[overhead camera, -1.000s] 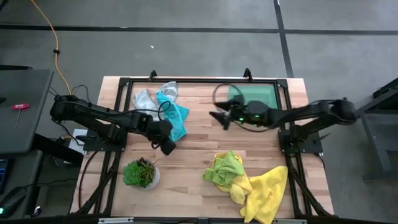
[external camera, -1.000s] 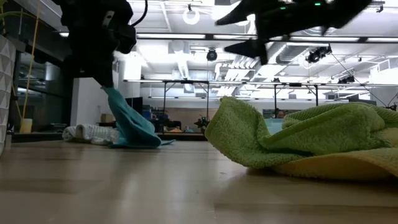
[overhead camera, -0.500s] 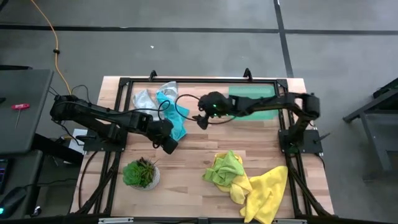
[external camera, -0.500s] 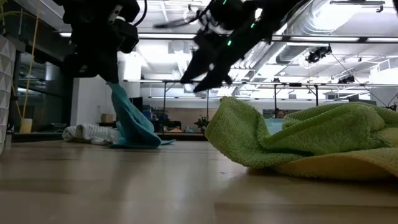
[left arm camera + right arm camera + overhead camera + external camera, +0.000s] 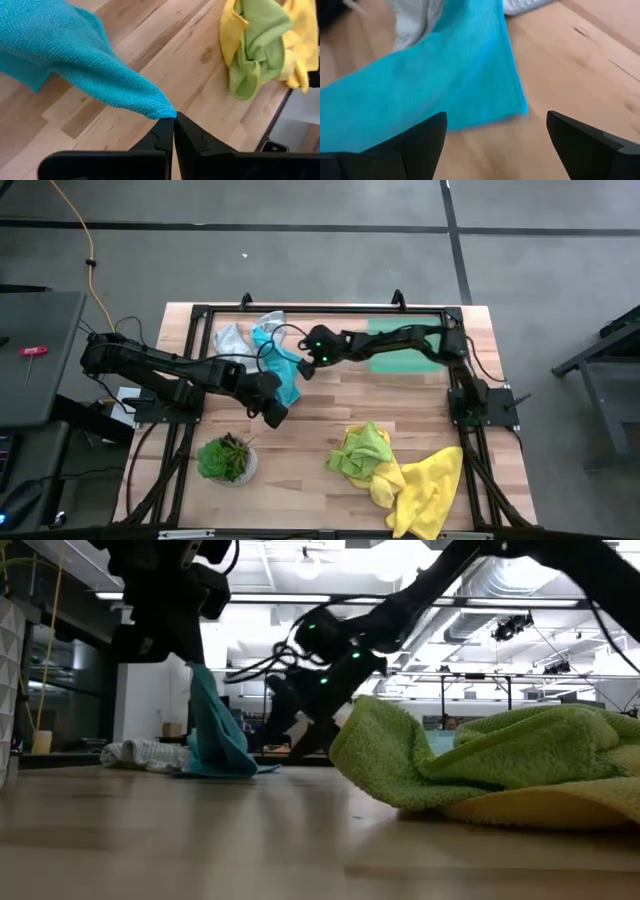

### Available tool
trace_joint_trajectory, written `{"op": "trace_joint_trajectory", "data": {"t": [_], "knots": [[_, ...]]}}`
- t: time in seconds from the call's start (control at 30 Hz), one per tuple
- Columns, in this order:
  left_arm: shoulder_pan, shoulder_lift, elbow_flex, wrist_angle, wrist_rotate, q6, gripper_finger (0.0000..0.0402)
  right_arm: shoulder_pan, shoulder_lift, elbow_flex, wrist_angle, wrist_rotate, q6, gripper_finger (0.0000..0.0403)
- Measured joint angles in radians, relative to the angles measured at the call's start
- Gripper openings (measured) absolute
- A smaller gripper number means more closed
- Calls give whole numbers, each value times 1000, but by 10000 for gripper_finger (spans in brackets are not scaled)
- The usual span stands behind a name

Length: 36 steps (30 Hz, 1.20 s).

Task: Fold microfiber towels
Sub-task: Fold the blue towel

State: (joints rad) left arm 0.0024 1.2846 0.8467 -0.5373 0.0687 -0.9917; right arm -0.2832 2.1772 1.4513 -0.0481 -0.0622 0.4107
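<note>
A teal towel [image 5: 281, 366] lies at the far left of the table, with one corner raised. My left gripper [image 5: 273, 413] is shut on that corner [image 5: 159, 111]. My right gripper [image 5: 305, 367] stands open just above the teal towel's right edge [image 5: 512, 75], fingers [image 5: 420, 142] spread and tipped down, nothing between them. A pale grey-white towel [image 5: 233, 338] lies crumpled behind the teal one. A lime green towel [image 5: 364, 450] rests on a yellow towel [image 5: 428, 486] at the near right. My left gripper pinches one corner of the teal towel [image 5: 161, 112] between its two fingertips. The fingers slant down from the table's left. The corner is lifted clear [image 5: 196, 675]. The cloth falls from it to its far part [image 5: 222, 762], which lies on the table.
A flat green tray [image 5: 405, 346] lies at the far right under the right arm. A potted plant [image 5: 227, 458] stands at the near left. A black frame [image 5: 320, 308] runs round the table. Bare wood [image 5: 330, 415] lies between the teal towel and the green and yellow heap.
My right gripper has swept from over the green tray toward the table's left edge, sunk and tipped downward, ending over the teal towel's right edge with its fingers still spread. My left gripper has stayed in place, shut on the raised corner.
</note>
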Motion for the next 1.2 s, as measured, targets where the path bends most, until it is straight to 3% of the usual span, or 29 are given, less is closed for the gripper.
{"op": "trace_joint_trajectory", "data": {"t": [0.23,0.5,0.67,0.97,1.2], "knots": [[0,0,0,10,10,7,0,23,126,225,-238,136,-72,334],[0,0,0,13,9,7,0,69,177,308,-322,215,-121,321],[0,0,0,14,9,4,0,89,177,308,-323,249,-85,241],[0,-5,0,10,11,0,0,87,158,307,-391,241,-116,20],[51,-78,50,-89,13,62,0,88,-13,294,-621,195,-255,4]]}}
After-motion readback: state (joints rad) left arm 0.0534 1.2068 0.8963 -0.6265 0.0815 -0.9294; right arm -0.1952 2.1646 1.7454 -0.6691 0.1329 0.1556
